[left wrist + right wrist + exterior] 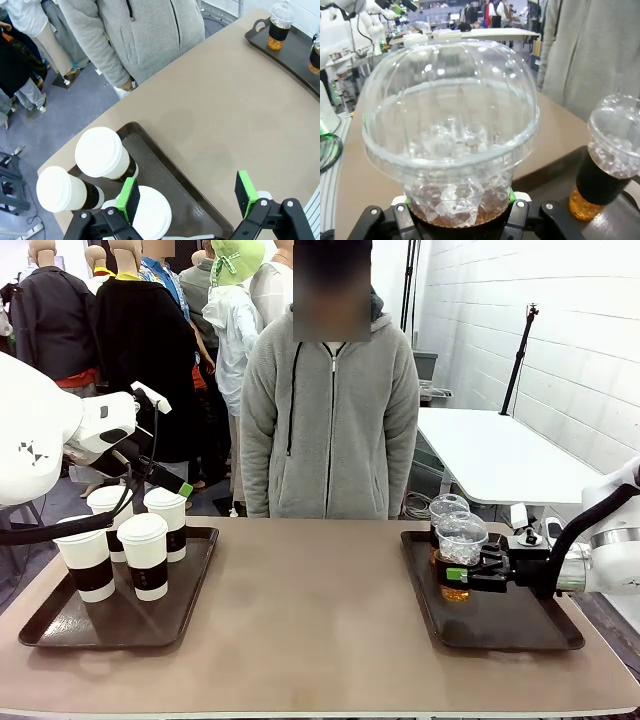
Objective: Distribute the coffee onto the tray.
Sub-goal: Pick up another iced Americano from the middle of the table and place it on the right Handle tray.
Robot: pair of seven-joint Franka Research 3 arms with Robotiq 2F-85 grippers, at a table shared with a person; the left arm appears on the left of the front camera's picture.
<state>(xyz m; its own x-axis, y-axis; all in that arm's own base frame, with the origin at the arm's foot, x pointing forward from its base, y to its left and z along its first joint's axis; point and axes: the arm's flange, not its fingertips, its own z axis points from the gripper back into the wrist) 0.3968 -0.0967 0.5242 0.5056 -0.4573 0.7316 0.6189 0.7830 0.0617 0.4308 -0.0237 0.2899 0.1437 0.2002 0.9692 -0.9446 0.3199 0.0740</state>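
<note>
Four white-lidded paper cups with dark bands stand on the left brown tray. My left gripper hangs open above them, its green pads spread over one lid and the tray's edge. Two clear dome-lidded cups of iced brown drink are at the right tray. My right gripper is shut on the nearer one, low on its body. The other clear cup stands just behind it, free.
A person in a grey fleece stands at the table's far edge, hands down. The bare tan tabletop stretches between the two trays. A white table stands behind on the right.
</note>
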